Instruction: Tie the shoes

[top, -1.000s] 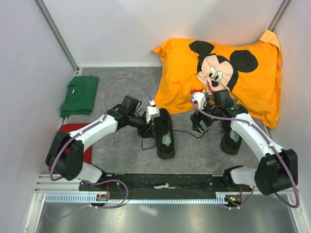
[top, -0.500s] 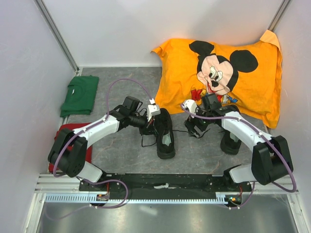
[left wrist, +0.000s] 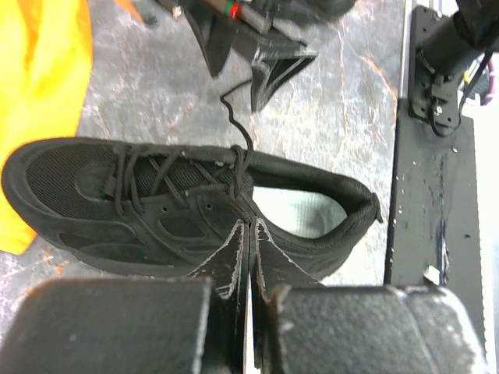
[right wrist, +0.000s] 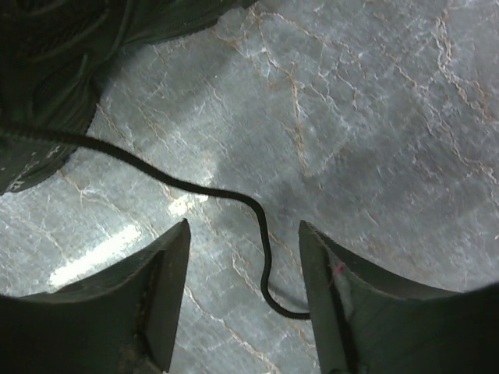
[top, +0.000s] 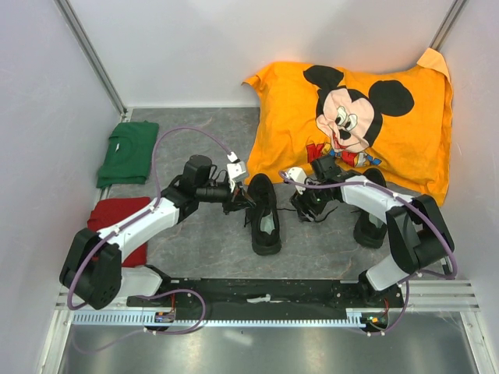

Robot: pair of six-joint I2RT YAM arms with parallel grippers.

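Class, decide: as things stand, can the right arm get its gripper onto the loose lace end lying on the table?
Probably yes. The right gripper hangs open over the lace, which curves across the bare table between its fingers. Nothing lies over it there.

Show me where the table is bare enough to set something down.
Bare: back strip between green shirt and Mickey Mouse pillow; near patch between left shoe and right shoe. Crowded: around left shoe's laces, where left arm and right arm reach.
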